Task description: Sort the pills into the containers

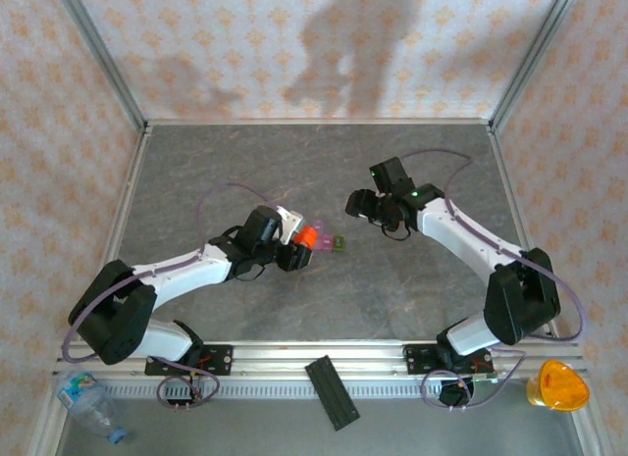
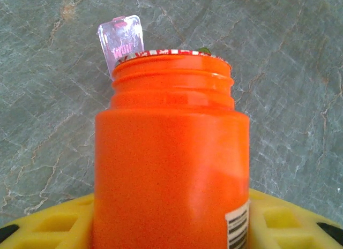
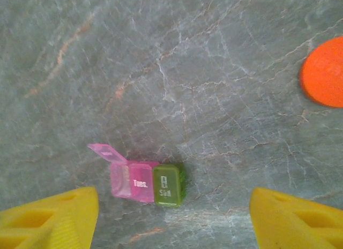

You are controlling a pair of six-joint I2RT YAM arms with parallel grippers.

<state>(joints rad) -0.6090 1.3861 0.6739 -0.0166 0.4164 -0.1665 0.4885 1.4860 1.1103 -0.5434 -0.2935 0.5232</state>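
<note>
My left gripper (image 1: 292, 250) (image 2: 171, 222) is shut on an orange bottle (image 1: 312, 237) (image 2: 171, 163), whose uncapped mouth points away from the wrist. Just beyond the mouth lie the containers (image 1: 337, 243) (image 3: 144, 182): joined translucent pink boxes and a dark green one (image 3: 169, 185). One pink lid (image 2: 120, 40) (image 3: 107, 152) stands flipped up. My right gripper (image 1: 353, 206) (image 3: 174, 198) hangs open above the containers, its yellow fingers (image 3: 59, 217) wide apart and clear of them. The pills are hidden. An orange rounded shape (image 3: 324, 72), seemingly the bottle's cap, sits at the right edge.
The grey marbled table (image 1: 245, 172) is fenced by metal rails and patterned walls. Off the table's near edge lie a black flat bar (image 1: 332, 392), a yellow-orange object (image 1: 556, 385) at the right and a clear plastic bottle (image 1: 88, 402) at the left.
</note>
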